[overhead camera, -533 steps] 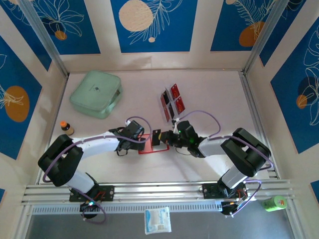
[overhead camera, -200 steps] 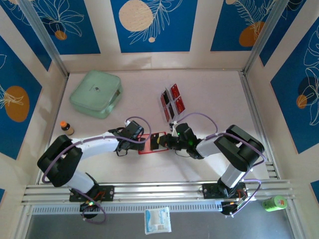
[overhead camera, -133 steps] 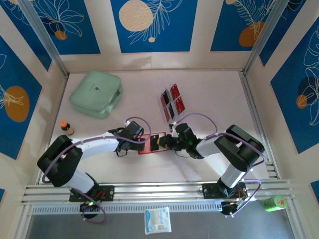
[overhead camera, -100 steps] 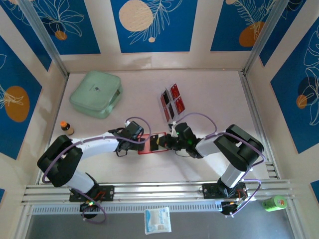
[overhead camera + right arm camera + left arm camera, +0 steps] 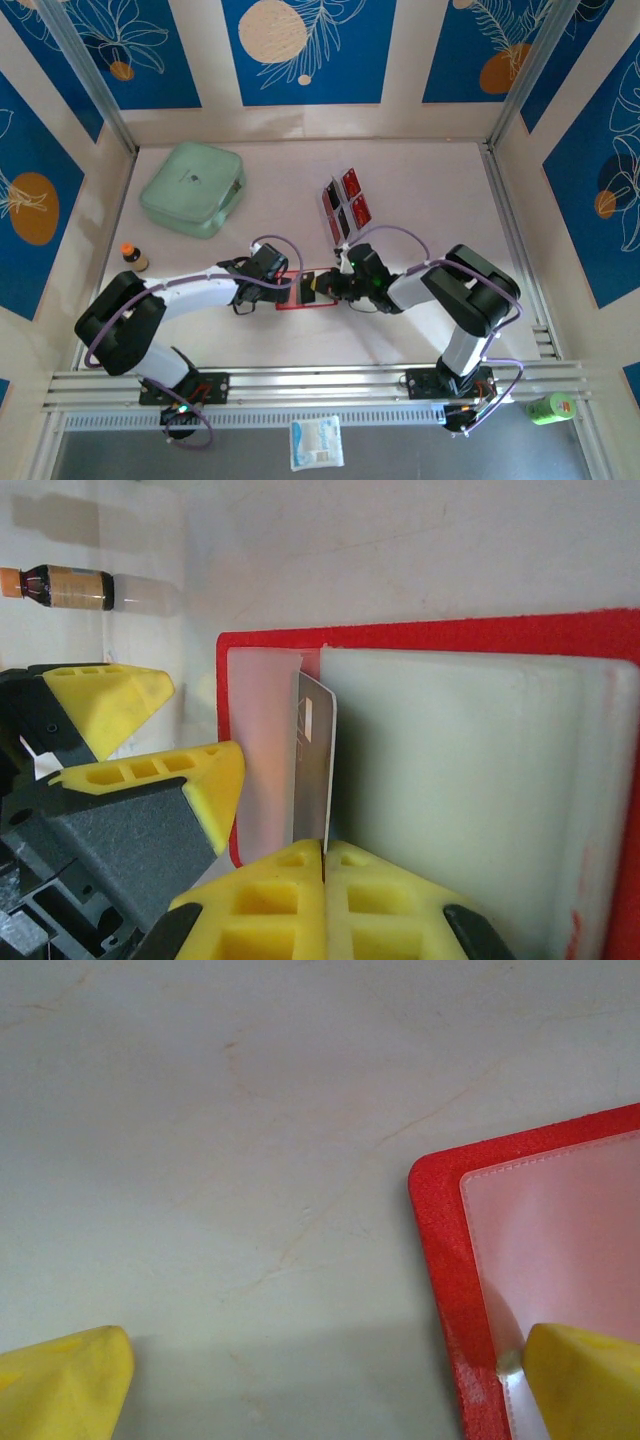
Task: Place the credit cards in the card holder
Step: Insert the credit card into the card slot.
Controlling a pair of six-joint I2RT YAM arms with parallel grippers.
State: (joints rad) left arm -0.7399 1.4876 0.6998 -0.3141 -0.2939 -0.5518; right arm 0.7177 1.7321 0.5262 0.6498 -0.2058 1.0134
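One card (image 5: pixel 315 770) pinched by right fingers (image 5: pixel 280 890) on card holder (image 5: pixel 450 635); left fingers (image 5: pixel 590 1380) spread

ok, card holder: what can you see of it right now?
The card holder lies open and flat on the table between the two arms. It is red, with rounded corners and stitched clear plastic pockets inside. One finger of the open left gripper rests on a pocket near one corner. The shut right gripper holds a credit card on edge at a pocket slot.
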